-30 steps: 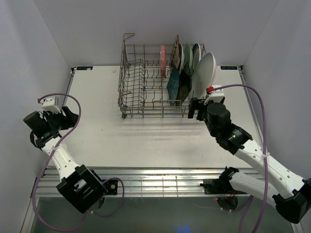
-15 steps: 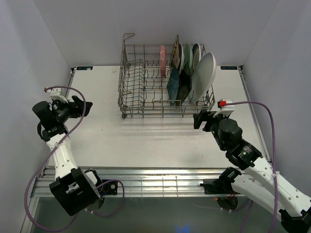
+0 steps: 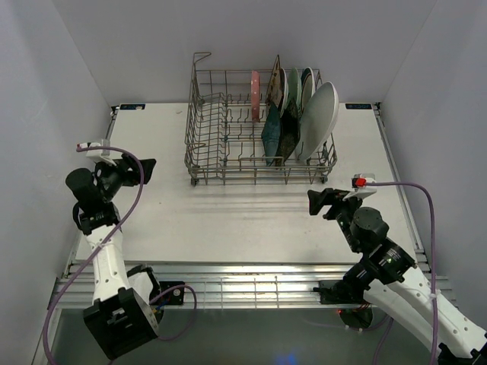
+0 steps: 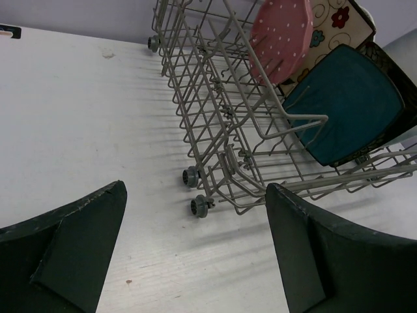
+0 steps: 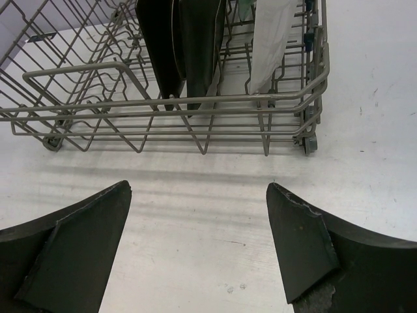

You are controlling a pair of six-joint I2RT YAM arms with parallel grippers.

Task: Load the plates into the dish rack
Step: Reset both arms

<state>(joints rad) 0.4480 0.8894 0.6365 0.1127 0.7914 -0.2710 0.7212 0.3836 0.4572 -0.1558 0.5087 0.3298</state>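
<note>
- Dish rack [image 3: 199, 133]: grey wire basket, upper centre of top view, standing on the white table [image 3: 228, 220]. Small wheels at its corners show in both wrist views.
- Plates [image 3: 293, 114] all sit in the right half of the rack, on edge between the tines. The upright slots keep them apart w/ only a slight lean. Left half shows bare tines.
- Back row, upper centre-right: pink dotted plate [image 3: 255, 95], then cream floral square [image 3: 275, 84], mint plate [image 3: 292, 87], white round w/ green rim [image 3: 307, 85].
- Front row: dark teal plate [image 3: 271, 135] w/ a black square [image 3: 288, 137] just beside it. The two are hard to separate from above.
- Large white oval plate [image 3: 319, 120]: right end of rack, tilted toward the right wall. Prob. too tall for the tines to hold straight.
- Left gripper [image 3: 138, 170]: mid-left of top view, well apart from the rack. Jaws spread wide, nothing between them. Its wrist cam frames the rack's near-left corner between the jaws.
- Right gripper [image 3: 326, 203]: lower right of centre, near the rack's front-right corner but not touching. Jaws also wide apart, empty.
- No plate visible on the table in any view, so my read is that loading is done or nearly so. Both arms sit off the rack w/ claws open, prob. because there's nothing to carry.
- Risk (judgement): the oval plate's lean. A knock on the rack could tip it.
</note>
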